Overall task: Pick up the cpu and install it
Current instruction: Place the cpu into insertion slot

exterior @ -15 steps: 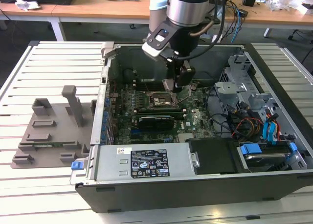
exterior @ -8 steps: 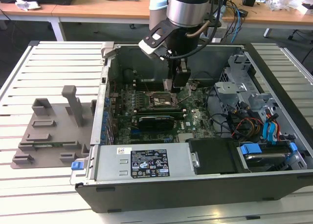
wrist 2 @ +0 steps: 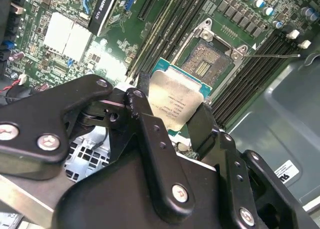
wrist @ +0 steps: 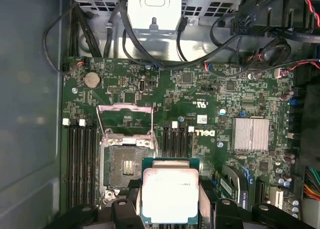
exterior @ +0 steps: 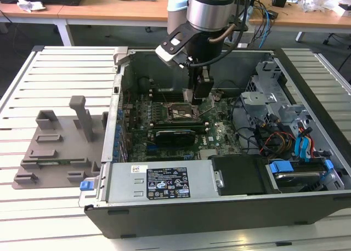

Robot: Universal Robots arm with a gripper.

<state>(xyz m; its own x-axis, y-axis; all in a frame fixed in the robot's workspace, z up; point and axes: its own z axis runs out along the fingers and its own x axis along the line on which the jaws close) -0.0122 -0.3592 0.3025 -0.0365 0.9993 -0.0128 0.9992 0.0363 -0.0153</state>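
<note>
The cpu, a flat square chip with a shiny silver top and a thin pale green edge, is clamped between the black fingers of my gripper, which is shut on it. In both wrist views it hangs level just above the green motherboard, beside the open black socket and partly over the socket's edge. The socket's metal load frame is flipped up and the socket holds nothing. In the exterior view my gripper reaches down into the open computer case, right next to the socket.
Memory slots flank the socket. A silver heat sink and an expansion card are nearby. Case walls, a drive cage and loose cables surround the board. A grey plastic tray lies at the exterior view's left.
</note>
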